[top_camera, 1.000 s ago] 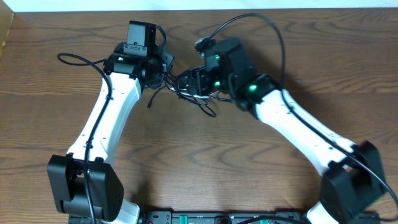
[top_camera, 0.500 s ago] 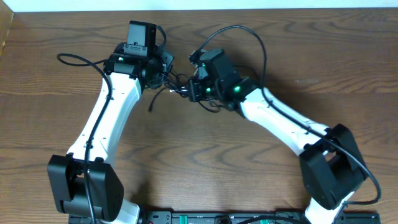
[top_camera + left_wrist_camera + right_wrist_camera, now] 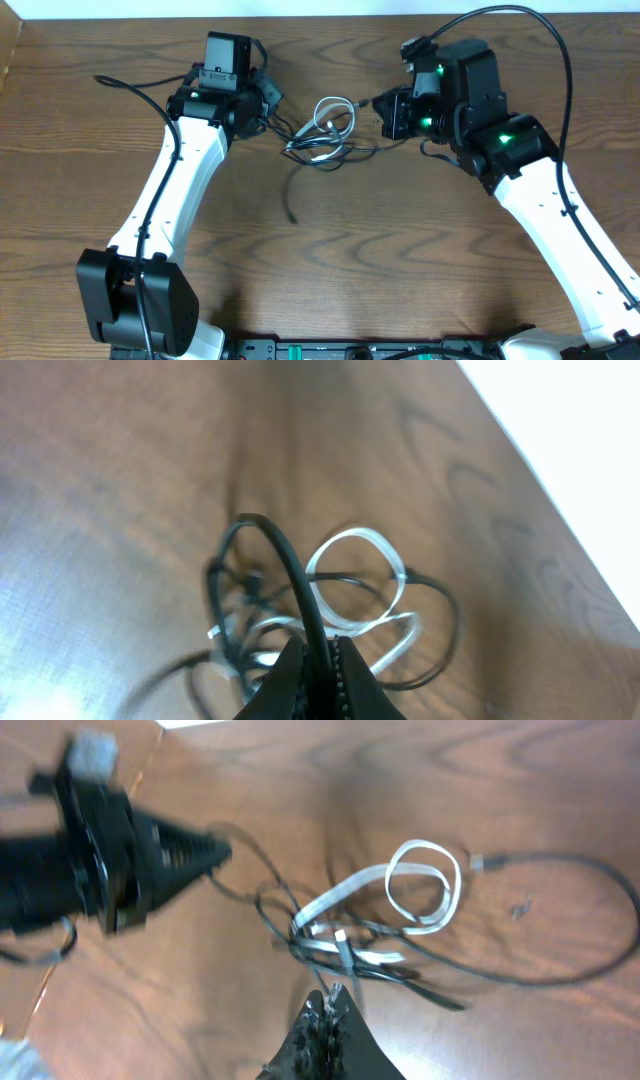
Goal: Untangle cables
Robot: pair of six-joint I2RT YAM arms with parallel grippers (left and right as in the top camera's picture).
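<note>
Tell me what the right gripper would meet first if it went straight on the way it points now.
Most likely the cable tangle: in the right wrist view the right gripper points at its black cords just ahead. The left gripper lies farther off, to the side; depth is unclear.

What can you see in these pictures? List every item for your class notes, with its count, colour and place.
black cords: several, black, tangled mid-table between the arms
flat cable: one, whitish, looped within the tangle
plug end: one, silver-grey, beside the whitish loop
table: one, brown wood, under everything
base rail: one, black, near edge
arms: two, white with black joints, left and right
left end effector: one, black, shut on the black cords
right end effector: one, black, shut; grip on a cord unclear
</note>
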